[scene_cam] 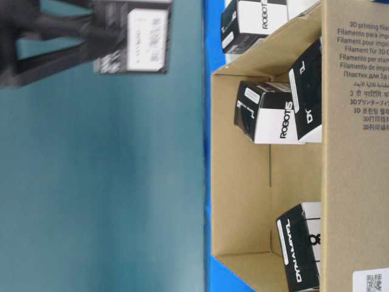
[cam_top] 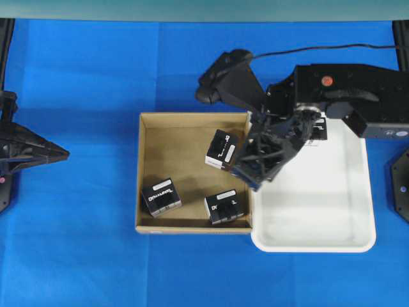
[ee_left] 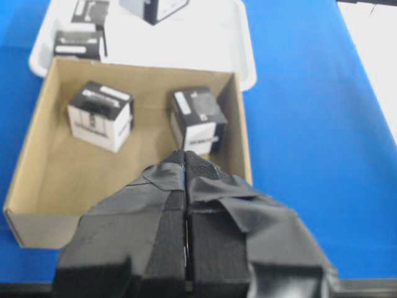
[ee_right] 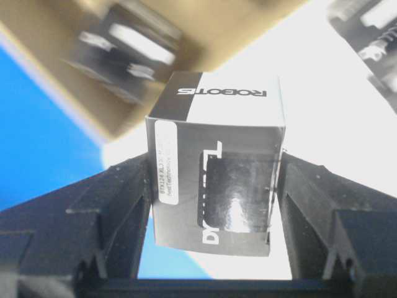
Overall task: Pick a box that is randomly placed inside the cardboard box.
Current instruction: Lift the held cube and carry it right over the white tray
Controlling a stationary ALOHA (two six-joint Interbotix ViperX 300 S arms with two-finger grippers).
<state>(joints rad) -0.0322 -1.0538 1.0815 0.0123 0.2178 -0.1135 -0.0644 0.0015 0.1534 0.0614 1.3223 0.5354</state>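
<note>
My right gripper point(cam_top: 238, 155) is shut on a small black box point(cam_top: 222, 149) and holds it tilted above the right side of the brown cardboard box point(cam_top: 192, 123). In the right wrist view the box point(ee_right: 217, 167) sits squarely between both fingers point(ee_right: 108, 211), sticker and white line mark facing the camera. Three more black boxes point(cam_top: 160, 197) point(cam_top: 223, 206) lie on the cardboard box floor; two of them also show in the left wrist view point(ee_left: 101, 115) point(ee_left: 197, 118). My left gripper point(cam_top: 61, 153) is shut and empty, far left of the cardboard box point(ee_left: 37, 186); its tips point(ee_left: 185, 161) are pressed together.
A white plastic tray point(cam_top: 319, 217) lies against the right wall of the cardboard box. One black box point(cam_top: 317, 130) in it is partly hidden under the right arm. The left wrist view shows boxes in the tray point(ee_left: 77, 43). Blue cloth covers the table.
</note>
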